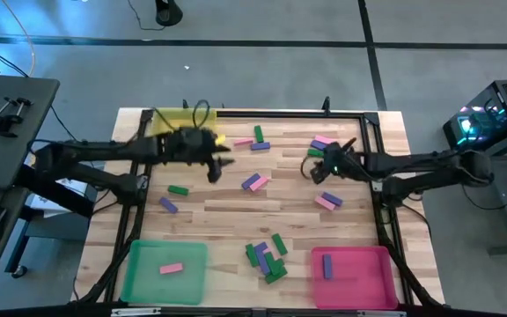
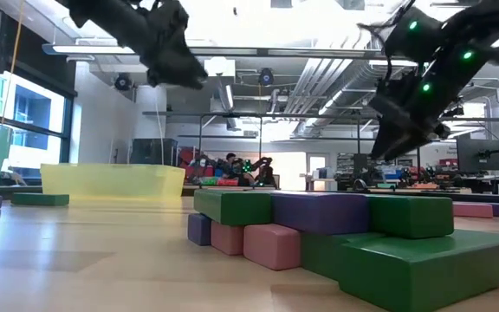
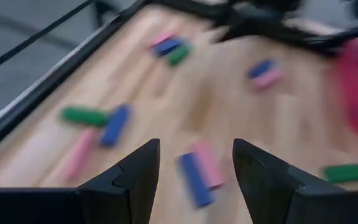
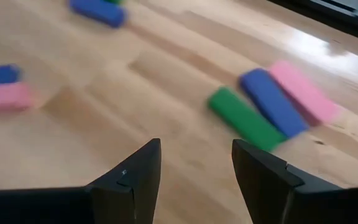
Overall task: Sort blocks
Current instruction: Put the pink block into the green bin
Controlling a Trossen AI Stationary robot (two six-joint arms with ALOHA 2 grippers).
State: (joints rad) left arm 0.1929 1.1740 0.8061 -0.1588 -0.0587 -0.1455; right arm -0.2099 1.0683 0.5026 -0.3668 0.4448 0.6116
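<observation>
Small green, pink and purple blocks lie scattered flat on the wooden table. My left gripper [image 1: 221, 167] [image 3: 196, 146] hangs open above the table, just off the yellow tray [image 1: 176, 120]; a purple-and-pink pair [image 3: 201, 174] [image 1: 255, 182] lies ahead between its fingers. My right gripper [image 1: 317, 170] [image 4: 196, 146] is open and empty, hovering near a green, purple and pink trio [image 4: 272, 106] by the far right. One pink block [image 1: 172, 269] lies in the green tray [image 1: 135, 264], one purple block [image 1: 327, 265] in the pink tray [image 1: 368, 257].
A heap of green and purple blocks [image 1: 267, 255] [image 2: 319, 230] sits at the near edge between the green and pink trays. Single blocks lie at the left [image 1: 178, 189] and a purple-and-pink pair at the right [image 1: 327, 201]. A black frame [image 1: 377, 119] borders the table's far and side edges.
</observation>
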